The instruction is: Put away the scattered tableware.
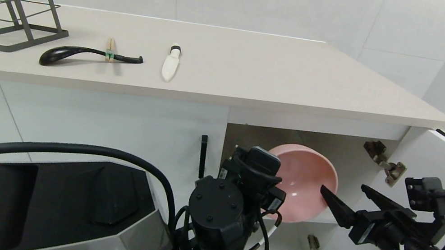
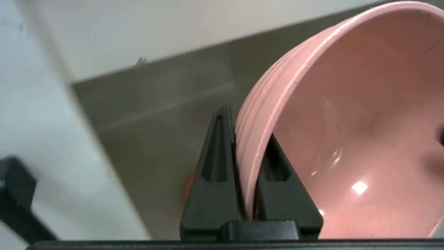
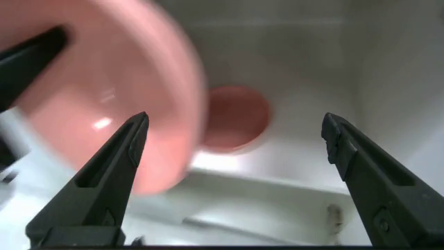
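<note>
Jaws of the left gripper (image 2: 248, 132) pinch the tilted pink bowl (image 1: 308, 181) by its rim inside the open cabinet (image 1: 248, 134) beneath the worktop's (image 1: 260, 67) front right edge, the right gripper (image 1: 344, 188) spread wide just beside it, a black spoon (image 1: 56, 53) lying near the worktop's front edge.

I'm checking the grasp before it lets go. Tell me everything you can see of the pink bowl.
The pink bowl is round and deep, glossy like glazed ceramic, with fine ridges ringing its outer wall. It is tilted on edge, hollow turned toward the open right gripper beside it, in the mouth of the open cabinet below the counter. The left gripper is shut on its rim, one finger inside, one outside.
</note>
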Controlling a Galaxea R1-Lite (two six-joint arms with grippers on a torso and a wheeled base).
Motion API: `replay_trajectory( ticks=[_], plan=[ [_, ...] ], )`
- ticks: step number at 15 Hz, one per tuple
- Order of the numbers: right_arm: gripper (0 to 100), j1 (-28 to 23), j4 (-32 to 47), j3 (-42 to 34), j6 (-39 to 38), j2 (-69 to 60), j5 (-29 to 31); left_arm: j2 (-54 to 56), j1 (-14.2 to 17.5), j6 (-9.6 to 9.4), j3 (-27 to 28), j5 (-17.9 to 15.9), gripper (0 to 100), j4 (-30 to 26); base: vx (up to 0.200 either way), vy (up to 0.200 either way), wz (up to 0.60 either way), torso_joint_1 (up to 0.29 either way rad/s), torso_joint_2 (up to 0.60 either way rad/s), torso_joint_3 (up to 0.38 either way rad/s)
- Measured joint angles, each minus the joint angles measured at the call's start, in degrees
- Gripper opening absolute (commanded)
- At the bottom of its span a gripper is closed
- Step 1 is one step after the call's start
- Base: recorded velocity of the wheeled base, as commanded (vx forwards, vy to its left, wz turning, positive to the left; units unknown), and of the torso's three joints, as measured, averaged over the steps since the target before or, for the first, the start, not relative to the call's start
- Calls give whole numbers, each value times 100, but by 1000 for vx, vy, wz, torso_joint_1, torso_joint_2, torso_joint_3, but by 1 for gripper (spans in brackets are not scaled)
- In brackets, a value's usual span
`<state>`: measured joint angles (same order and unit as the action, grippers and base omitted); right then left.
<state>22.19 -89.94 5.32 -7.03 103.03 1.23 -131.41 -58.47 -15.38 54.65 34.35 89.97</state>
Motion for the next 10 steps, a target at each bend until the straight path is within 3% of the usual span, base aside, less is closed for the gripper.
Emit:
replay_trajectory(
  ticks=[3,5,6,10],
  plan=[
    [100,-150,0,135,0,22,-4,-87,-95,-23,276,-74,0,0,0,0,0,0,0,0],
    [100,-179,2,184,0,5,-6,-119,-115,-24,350,-305,0,-2,0,0,0,0,0,0],
    [0,-172,0,188,0,-17,-9,-127,-117,-27,361,-382,0,-2,0,0,0,0,0,0],
    [0,-30,4,144,1,-63,-34,-133,-126,-27,384,-581,0,-5,0,0,0,0,0,0]
  ],
)
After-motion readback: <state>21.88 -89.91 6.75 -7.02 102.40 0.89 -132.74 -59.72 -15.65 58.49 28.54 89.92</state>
